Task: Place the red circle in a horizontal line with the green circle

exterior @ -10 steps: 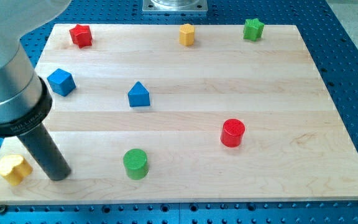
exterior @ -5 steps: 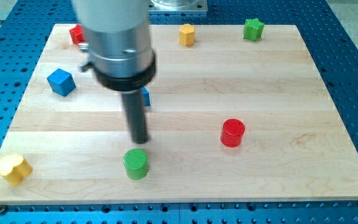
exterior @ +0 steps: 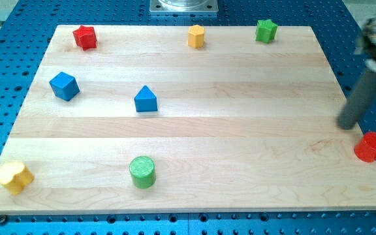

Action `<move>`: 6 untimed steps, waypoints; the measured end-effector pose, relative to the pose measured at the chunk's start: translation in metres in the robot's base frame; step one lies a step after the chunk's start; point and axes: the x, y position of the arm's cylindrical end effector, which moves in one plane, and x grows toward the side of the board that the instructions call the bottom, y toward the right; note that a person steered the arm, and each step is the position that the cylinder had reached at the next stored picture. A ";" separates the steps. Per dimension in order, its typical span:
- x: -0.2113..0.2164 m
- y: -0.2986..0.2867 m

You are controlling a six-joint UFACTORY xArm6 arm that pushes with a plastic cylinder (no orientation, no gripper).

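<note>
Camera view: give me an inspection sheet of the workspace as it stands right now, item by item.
Surface: wooden board on a blue perforated table.
Job's things: red circle at the board's right edge, a little higher in the view than the green circle near the bottom edge; not level yet.
Clutter: red star, orange block, green star along the top; blue cube, blue triangle, yellow block at bottom left.
Gripper: none fitted; my tip sits just up-left of the red circle, contact unclear.
Cables: nothing seen.
Surroundings: grey metal base at top centre.
</note>
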 end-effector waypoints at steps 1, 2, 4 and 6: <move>0.000 0.026; 0.045 0.008; 0.080 -0.060; 0.039 -0.141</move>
